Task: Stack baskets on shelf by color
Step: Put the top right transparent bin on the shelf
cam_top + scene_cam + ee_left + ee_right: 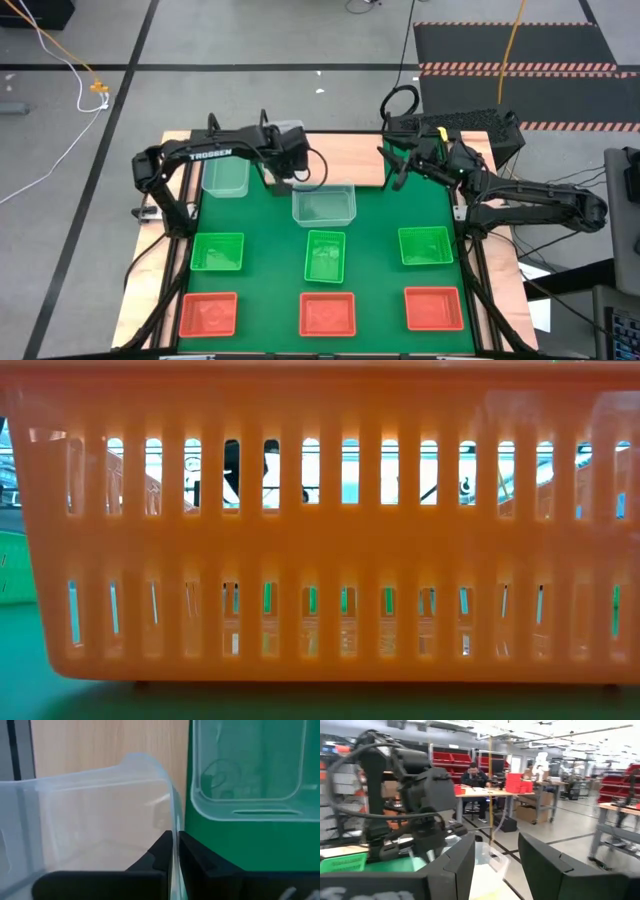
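Left gripper (175,851): fingers closed on the rim wall of a clear basket (100,820), held over the light wooden shelf (110,745) at the far edge of the green mat (380,215). In the high view this gripper (283,180) sits at the mat's far side, between the other two clear baskets.

Right gripper (495,865): fingers parted, nothing between them, raised near the far right corner of the table (398,165).

Count, high view: two clear baskets on the mat, one far left (226,177) and one near centre (324,205), plus the one held, making three. Three green baskets in a middle row (218,251), (325,254), (425,246). Three red-orange baskets in the near row (209,314), (328,314), (434,308).

Clearances: all baskets on the mat lie apart, with bare mat between rows and columns. The centre clear basket is just beside the held one. The low view is filled by the slotted wall of one red-orange basket (320,530). A seated person (472,775) shows in the room beyond.
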Available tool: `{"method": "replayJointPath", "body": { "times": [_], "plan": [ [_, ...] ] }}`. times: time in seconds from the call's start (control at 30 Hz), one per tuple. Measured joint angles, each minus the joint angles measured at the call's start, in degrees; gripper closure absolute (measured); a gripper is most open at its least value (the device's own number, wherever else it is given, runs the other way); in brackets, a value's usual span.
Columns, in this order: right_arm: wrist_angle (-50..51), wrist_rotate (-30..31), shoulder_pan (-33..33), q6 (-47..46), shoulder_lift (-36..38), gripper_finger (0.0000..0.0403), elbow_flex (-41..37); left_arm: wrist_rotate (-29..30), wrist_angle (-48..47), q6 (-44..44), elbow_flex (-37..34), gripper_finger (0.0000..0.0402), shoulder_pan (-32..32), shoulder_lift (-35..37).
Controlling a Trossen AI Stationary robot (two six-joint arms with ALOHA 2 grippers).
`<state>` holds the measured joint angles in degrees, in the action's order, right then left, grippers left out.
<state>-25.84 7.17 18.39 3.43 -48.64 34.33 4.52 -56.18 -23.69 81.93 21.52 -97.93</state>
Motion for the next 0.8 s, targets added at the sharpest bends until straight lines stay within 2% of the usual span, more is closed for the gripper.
{"method": "replayJointPath", "body": {
  "times": [0.2, 0.37, 0.8],
  "plan": [
    [-0.75, -3.01, -0.04, -1.01, 0.0, 0.0259, 0.0, -0.66, -0.04, -4.83, -0.88, 0.039, -0.04, 0.07],
    [-0.71, -3.0, -0.04, -0.73, 0.0, 0.0259, 0.0, 0.0, -0.11, -3.96, -1.73, 0.0386, 0.37, 0.07],
    [-0.92, -2.99, -0.04, -0.77, 0.0, 0.0259, -0.02, 1.28, 1.01, -0.63, -1.73, 0.0236, -0.04, 0.07]
  ]
}}
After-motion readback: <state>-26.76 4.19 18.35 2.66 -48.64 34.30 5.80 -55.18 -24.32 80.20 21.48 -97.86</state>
